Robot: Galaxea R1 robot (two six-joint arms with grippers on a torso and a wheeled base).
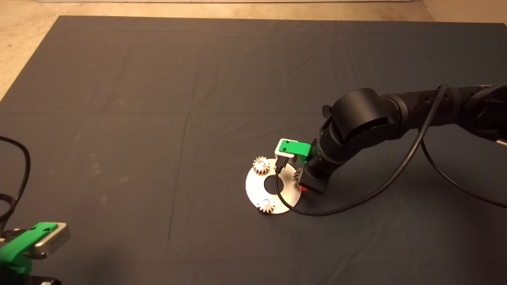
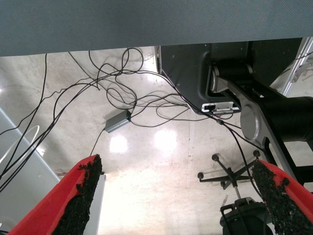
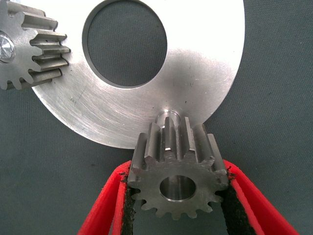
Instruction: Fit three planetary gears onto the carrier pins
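Observation:
A shiny round disc [image 1: 253, 186] with a large centre hole lies on the dark mat. Two bright planetary gears sit on carrier pins: one [image 1: 261, 164] at the disc's far left, one [image 1: 266, 205] at its near edge. My right gripper [image 1: 299, 183] is at the disc's right rim, shut on a third gear [image 1: 297, 177]. In the right wrist view that gear [image 3: 176, 161] is clamped between the red fingers [image 3: 105, 205], tilted, just short of a bare pin [image 3: 168, 116] on the disc [image 3: 195, 73]. A mounted gear [image 3: 29, 49] shows too. My left gripper [image 1: 23, 245] is parked at the lower left, open [image 2: 178, 171].
A black cable [image 1: 317, 209] from the right arm loops over the disc and onto the mat [image 1: 158, 118]. Pale floor [image 1: 23, 47] borders the mat's far and left edges. The left wrist view shows floor with tangled cables [image 2: 122, 93] and a chair base [image 2: 230, 176].

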